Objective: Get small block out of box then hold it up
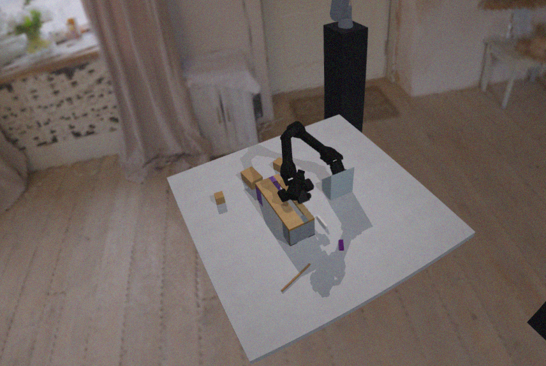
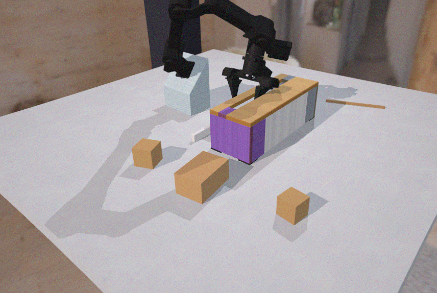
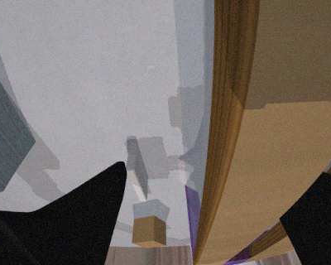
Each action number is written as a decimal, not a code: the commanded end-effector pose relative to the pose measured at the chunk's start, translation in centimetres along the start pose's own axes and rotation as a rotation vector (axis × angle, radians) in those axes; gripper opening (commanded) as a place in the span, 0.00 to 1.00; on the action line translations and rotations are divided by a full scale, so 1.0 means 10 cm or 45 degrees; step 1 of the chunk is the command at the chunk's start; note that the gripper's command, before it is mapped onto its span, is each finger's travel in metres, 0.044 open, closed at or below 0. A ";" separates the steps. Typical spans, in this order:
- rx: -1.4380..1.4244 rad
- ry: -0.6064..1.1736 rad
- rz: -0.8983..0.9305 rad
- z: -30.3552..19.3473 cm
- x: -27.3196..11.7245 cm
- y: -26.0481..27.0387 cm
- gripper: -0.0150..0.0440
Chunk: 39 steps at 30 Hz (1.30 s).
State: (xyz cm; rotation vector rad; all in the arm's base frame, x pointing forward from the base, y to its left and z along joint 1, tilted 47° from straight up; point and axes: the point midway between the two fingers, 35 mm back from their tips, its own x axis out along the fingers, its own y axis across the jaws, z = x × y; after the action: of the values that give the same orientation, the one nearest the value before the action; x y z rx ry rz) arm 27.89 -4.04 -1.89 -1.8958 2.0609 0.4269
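Exterior view gives you the best read, so start with the table (image 2: pixel 353 184), which fills the frame. At its centre stands the long box (image 2: pixel 271 113), running from about 7 o'clock to 1 o'clock, with a tan top, a purple near end and a grey far end. A narrow slot (image 2: pixel 243 101) runs along its top on the side towards 10 o'clock.

Your arm (image 2: pixel 225 7) reaches in from 11 o'clock, past the pale grey wedge (image 2: pixel 187 88). The gripper (image 2: pixel 247 88) hangs above the slot with its jaws spread wide and nothing between them; one finger sits over the slot, the other over the table on the wedge side.

Smaller things come next: three tan blocks (image 2: pixel 201 176) lie loose between 5 and 8 o'clock, and a thin stick (image 2: pixel 354 103) lies at 2 o'clock.

You cannot see the small block you are after in any view; I judge it is on the shelf inside, hidden by the lid.

You appear to be on the first step, getting it out. Next you would need to work a finger down into the slot and sweep towards the open end. Which end that is, the pictures do not settle. Avoid pressing on the box.
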 end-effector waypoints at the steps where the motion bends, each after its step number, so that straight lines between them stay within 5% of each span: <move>1: 0.001 -0.001 0.004 0.03 -0.01 0.00 0.93; 39: 0.000 0.000 0.004 -0.15 0.06 0.00 0.93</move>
State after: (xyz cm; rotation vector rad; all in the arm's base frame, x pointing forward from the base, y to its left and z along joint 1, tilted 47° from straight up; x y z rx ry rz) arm 27.83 -5.61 -0.27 -1.8886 2.0632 0.4274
